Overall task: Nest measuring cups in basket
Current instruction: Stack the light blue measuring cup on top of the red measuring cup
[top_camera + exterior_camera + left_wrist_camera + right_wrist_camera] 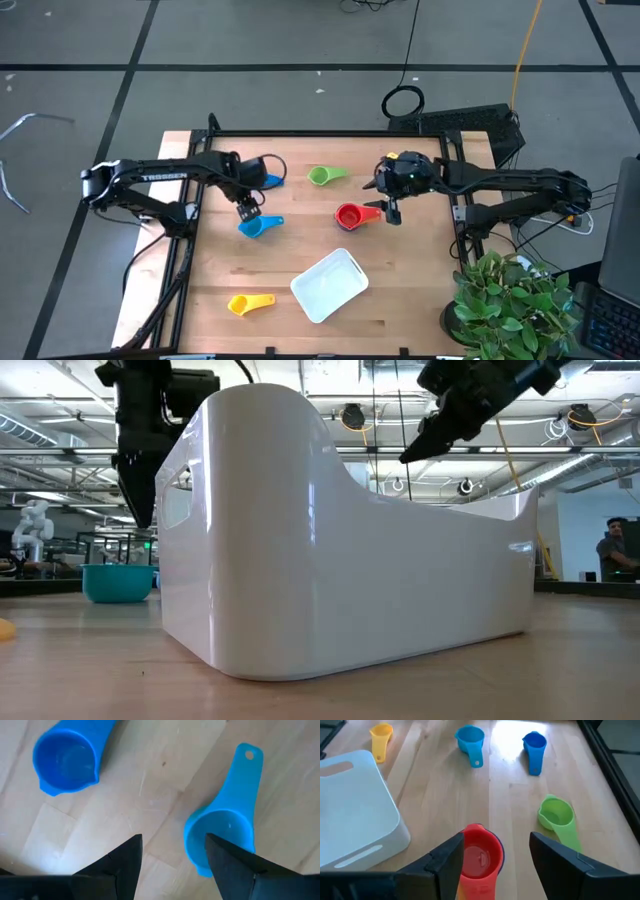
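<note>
High view shows the basket [329,286] lying empty near the table's front edge, but the nesting has begun and, as I judge it, much of the job is left. Five cups are plain to see, all but the red one loose on the wood: a yellow cup [249,303] to the basket's left, a light blue cup [259,226] and a blue cup [270,180] by the left arm, a green cup [324,176] near the back, and a red cup [353,215] near the centre. Further cups show partly beneath the red one.

The left gripper [247,211] hangs just over the light blue cup, fingers spread wide and holding nothing; the left wrist view puts that cup's bowl right beside one finger. The right gripper [392,211] hangs just right of the red cup, also wide and empty.

The right wrist view adds what the top view cannot: the red cup seems to sit in a darker one, a thin blue rim showing. The low view is mostly filled by the basket wall, yet it confirms both grippers are above the table.
</note>
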Available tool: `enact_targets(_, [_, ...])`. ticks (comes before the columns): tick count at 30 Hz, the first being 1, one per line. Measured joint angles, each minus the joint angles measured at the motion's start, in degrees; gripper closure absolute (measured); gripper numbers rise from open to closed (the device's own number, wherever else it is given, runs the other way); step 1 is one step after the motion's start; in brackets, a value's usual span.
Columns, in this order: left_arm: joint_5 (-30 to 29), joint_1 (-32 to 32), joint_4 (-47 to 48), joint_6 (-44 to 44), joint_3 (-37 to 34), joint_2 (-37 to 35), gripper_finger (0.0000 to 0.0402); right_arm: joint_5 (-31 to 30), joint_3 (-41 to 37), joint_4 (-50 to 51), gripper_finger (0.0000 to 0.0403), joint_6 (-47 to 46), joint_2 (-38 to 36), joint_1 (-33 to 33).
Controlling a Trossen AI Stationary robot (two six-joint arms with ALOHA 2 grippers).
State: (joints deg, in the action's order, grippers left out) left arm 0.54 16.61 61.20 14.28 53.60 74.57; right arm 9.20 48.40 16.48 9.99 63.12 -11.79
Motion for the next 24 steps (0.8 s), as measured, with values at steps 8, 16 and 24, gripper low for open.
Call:
enact_targets(8, [0.04,-1.3,-6.28,2.24,-7.66,1.06,0.0183,0.02,-10.64,-10.82,0.0188,-3.53,-7.07,-1.7])
enact_targets(16, [1.13,-3.38,-10.07,5.44,-12.43,1.06,0.0183,0.01,-13.33,-12.08,0.0188,-4.8,-10.67,-3.38])
enact_targets(24, [1.49,-4.86,-12.96,7.78,-14.67,2.35,0.0191,0.01,-13.42,-11.99,0.0188,-4.69,-10.74,-4.39])
